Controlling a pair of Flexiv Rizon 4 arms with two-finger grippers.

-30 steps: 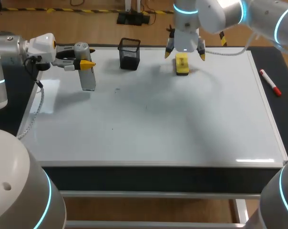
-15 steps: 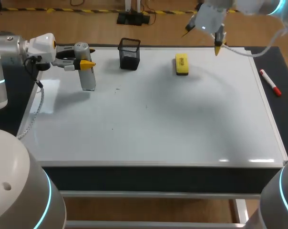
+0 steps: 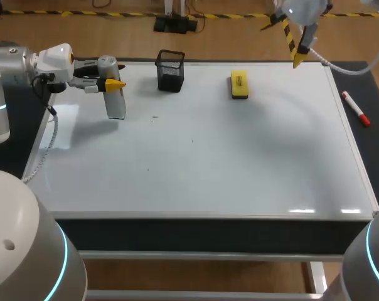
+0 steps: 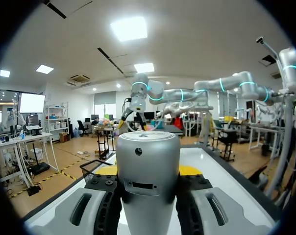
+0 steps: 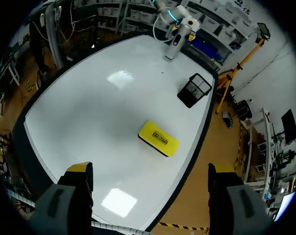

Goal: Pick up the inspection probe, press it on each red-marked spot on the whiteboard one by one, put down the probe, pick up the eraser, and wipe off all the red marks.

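The grey inspection probe (image 3: 116,100) hangs upright over the whiteboard's (image 3: 240,163) far left part, its lower end close to the surface. My left gripper (image 3: 109,82) is shut on its top; in the left wrist view the probe (image 4: 148,181) fills the gap between the fingers. The yellow eraser (image 3: 240,84) lies flat near the far edge. My right gripper (image 3: 282,42) hangs open high above the far right corner, and in its wrist view the eraser (image 5: 159,138) lies well ahead of the open gripper (image 5: 149,169). I see no red marks on the board.
A black mesh cup (image 3: 170,70) stands at the far edge between probe and eraser. A red-capped marker (image 3: 355,108) lies on the dark strip right of the board. A few tiny dark specks dot the board's left half.
My right gripper has risen from just over the eraser and swung back to the right, still open. The eraser stays where it lay. The left arm and probe have not moved.
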